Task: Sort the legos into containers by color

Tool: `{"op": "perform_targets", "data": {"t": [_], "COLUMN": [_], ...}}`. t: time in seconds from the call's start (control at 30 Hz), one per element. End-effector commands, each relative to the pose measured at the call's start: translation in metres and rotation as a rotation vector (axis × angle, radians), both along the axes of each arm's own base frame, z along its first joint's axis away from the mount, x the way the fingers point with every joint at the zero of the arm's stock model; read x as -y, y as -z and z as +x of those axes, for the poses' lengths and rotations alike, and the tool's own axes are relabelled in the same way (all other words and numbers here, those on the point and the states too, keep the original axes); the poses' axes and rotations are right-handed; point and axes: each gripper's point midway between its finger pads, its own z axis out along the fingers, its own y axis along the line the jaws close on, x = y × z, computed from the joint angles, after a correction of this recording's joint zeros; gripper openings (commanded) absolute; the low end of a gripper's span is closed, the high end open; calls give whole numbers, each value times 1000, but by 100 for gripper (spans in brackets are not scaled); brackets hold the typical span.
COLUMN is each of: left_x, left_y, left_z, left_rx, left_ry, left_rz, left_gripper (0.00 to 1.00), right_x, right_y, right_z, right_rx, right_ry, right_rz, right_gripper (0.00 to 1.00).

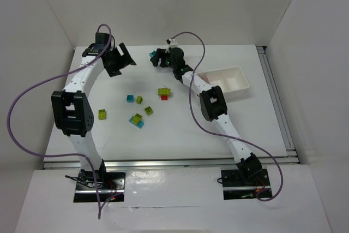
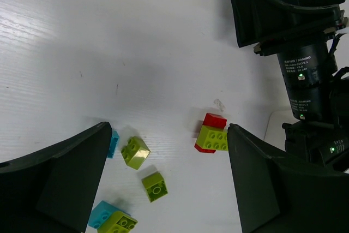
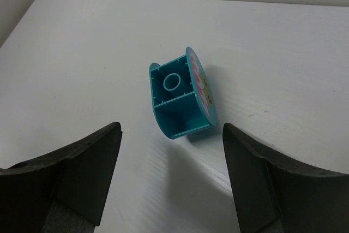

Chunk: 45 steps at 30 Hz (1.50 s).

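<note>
Both grippers are open and empty at the far side of the table. My right gripper [image 1: 158, 57] hovers just short of a cyan rounded brick [image 3: 180, 99] that lies on its side with its hollow underside showing; the brick also shows in the top view [image 1: 152, 54]. My left gripper [image 1: 117, 61] is raised over the far left. Mid-table lie a yellow-green brick on a red one [image 1: 164, 93], a cyan brick [image 1: 130, 99], loose yellow-green bricks [image 1: 148, 111] and a cyan and yellow-green pair [image 1: 136, 119]. The white tray [image 1: 226, 80] stands at the right.
A lone yellow-green brick [image 1: 102, 114] lies left of the group. In the left wrist view the right arm's wrist [image 2: 305, 80] fills the upper right, with the red and yellow-green stack [image 2: 211, 135] below it. White walls enclose the table.
</note>
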Motion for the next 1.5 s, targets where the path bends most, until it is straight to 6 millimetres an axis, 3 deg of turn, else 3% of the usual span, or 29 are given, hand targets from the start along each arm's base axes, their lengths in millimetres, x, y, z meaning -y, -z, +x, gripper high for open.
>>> {"op": "perform_targets", "data": {"t": [0.0, 0.07, 0.23, 0.27, 0.3, 0.33, 0.37, 0.5, 0.7, 0.77, 0.83, 0.87, 0.9, 1.03, 1.07, 1.1, 1.13, 1.17, 1.27, 1.33, 1.37, 1.43, 1.47], "left_x": [-7, -7, -10, -10, -10, -10, -10, -10, -10, -10, -10, -10, -10, -10, -10, -10, -10, -10, -7, -5, -5, -2, 1], "left_y": [9, 14, 21, 21, 21, 26, 26, 26, 27, 27, 27, 27, 27, 22, 22, 22, 22, 17, 12, 10, 13, 8, 7], "left_z": [-2, -1, -3, -3, -3, -2, -2, -2, -4, -4, -4, -4, -4, -5, -5, -5, -5, -5, -7, -10, -12, -13, -13], "left_rx": [-20, -30, -49, -49, -49, -58, -58, -58, -67, -65, -65, -65, -65, -55, -55, -55, -55, -44, -33, -31, -40, -29, -28], "left_ry": [21, 21, 19, 19, 19, 19, 19, 19, 19, 26, 26, 26, 26, 26, 26, 26, 26, 26, 47, 55, 55, 75, 84], "left_rz": [16, 16, 8, 8, 8, 8, 8, 8, 8, 14, 14, 14, 14, 14, 14, 14, 14, 14, 2, -8, -8, -17, -28], "left_gripper": [96, 96, 96, 96, 96, 96, 96, 96, 96, 96, 96, 96, 96, 96, 96, 96, 96, 96, 96, 96, 96, 96, 96], "right_x": [-4, -3, -2, -2, -8, -8, -8, -10, -12, -11, -10, -9, -7, -5, -5, -2, -3, 0, -3, 11, 17, 27, 45], "right_y": [-29, -31, -25, -34, -27, -34, -27, -32, -34, -55, -55, -73, -66, -85, -90, -117, -106, -135, -142, -182, -171, -181, -194], "right_z": [6, 7, 10, 12, 8, 9, 9, 9, 6, 5, 3, 1, -2, -14, -18, -22, -31, -36, -57, -71, -79, -92, -103], "right_rx": [74, 82, 96, 117, 110, 127, 124, 132, 136, 162, 148, 161, 140, 121, 108, 132, 101, 134, 120, 129, 91, 77, 69], "right_ry": [42, 53, 62, 72, 63, 63, 63, 53, 32, 31, 31, 31, 30, 10, 2, 2, 1, 1, -14, 12, 19, 27, 53], "right_rz": [-11, -8, -1, 10, 6, 16, 15, 21, 14, 16, 8, 15, 3, -5, 0, 13, -5, 0, -35, -33, -58, -68, -76], "right_gripper": [82, 82, 69, 69, 69, 69, 69, 64, 41, 36, 29, 28, 26, 13, 12, 11, 11, 9, 8, 7, 7, 5, 5]}}
